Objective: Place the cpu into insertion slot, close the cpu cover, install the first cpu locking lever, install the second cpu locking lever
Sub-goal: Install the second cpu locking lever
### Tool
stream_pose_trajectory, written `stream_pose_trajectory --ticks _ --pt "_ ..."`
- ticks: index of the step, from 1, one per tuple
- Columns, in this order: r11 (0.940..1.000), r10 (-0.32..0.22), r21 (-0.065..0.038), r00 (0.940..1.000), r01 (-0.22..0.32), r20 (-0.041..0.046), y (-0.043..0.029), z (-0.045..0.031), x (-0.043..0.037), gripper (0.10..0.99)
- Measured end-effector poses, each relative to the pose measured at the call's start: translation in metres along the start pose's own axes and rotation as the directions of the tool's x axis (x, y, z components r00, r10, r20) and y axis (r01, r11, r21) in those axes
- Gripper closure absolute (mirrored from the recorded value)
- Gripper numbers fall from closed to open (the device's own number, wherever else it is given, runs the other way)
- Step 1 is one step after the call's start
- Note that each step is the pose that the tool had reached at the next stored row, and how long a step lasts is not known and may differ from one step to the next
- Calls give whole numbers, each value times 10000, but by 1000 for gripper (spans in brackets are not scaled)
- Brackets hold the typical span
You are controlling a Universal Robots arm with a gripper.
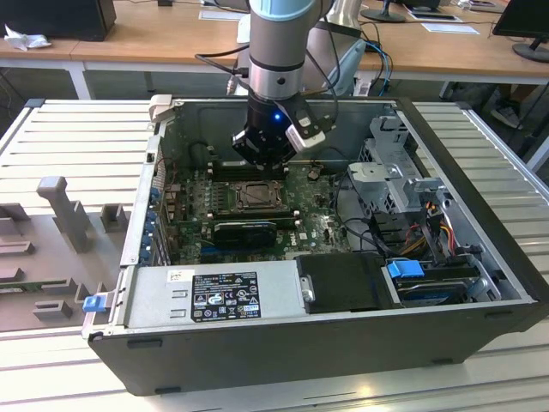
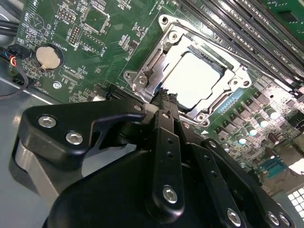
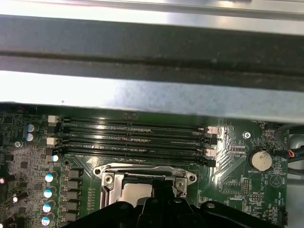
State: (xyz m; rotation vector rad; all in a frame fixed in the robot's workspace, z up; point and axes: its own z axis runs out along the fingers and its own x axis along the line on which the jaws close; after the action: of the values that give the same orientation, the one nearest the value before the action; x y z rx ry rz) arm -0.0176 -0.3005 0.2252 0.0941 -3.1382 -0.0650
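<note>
Wooden office desks (image 1: 154,39) are lining the far background; open computer case (image 1: 480,309) is lying on slatted desk (image 1: 69,137). Cpu (image 2: 194,80) is sitting in socket, cpu cover (image 2: 152,61) framing it. End effector (image 2: 166,97), fingers pressed together, is hovering at cover's edge. Levers: state unclear.

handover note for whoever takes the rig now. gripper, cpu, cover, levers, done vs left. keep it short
Gripper: inside the open computer case, low over the socket; its tip sits at the edge of the cpu cover in the second wrist view. Shut, holding nothing.
Cpu: lying flat in the socket, pale top showing through the cover's open centre.
Cpu cover: down flat around the cpu, seen in both wrist views.
Done: cpu placed, cover looks closed.
Left: both locking levers; whether either is already latched cannot be told.
</note>
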Motion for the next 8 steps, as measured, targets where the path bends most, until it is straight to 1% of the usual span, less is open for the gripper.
stream_pose_trajectory --ticks 6,8 --pt "10000 0 0 10000 0 0 -26 -1 1 980" --pt "10000 1 -1 10000 -1 0 -45 -1 2 980"
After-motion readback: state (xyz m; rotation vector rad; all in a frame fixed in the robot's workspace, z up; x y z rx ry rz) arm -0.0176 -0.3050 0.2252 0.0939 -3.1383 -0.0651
